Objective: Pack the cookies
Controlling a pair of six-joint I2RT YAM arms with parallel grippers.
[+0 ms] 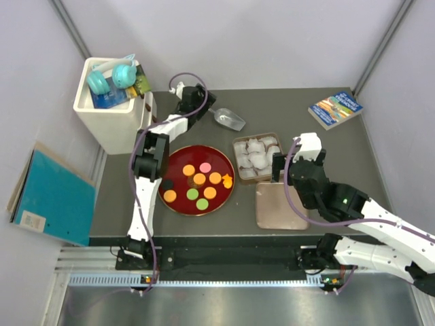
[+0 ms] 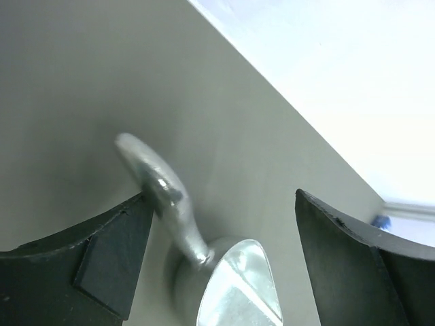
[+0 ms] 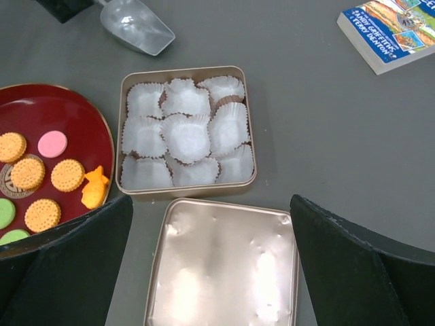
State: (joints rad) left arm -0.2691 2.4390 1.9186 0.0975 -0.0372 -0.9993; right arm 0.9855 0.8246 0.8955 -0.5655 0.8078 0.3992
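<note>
The cookies [image 1: 199, 178] lie on a red plate [image 1: 178, 157]: mostly orange, two green, one pink, one irregular orange. Some show in the right wrist view [image 3: 68, 174]. A square tin [image 1: 236, 161] lined with empty white paper cups stands right of the plate, and its lid [image 1: 279, 207] lies in front of it. My left gripper [image 1: 208, 106] is open at the back of the table, with the handle of a metal scoop [image 2: 204, 258] between its fingers, against the left one. My right gripper [image 3: 211, 224] is open and empty, above the lid [image 3: 224, 272] near the tin [image 3: 187, 192].
A white bin [image 1: 112, 119] with headphones and other items stands at the back left. A book [image 1: 335, 109] lies at the back right. A teal folder [image 1: 51, 197] lies off the table's left edge. The scoop [image 1: 230, 119] lies behind the tin.
</note>
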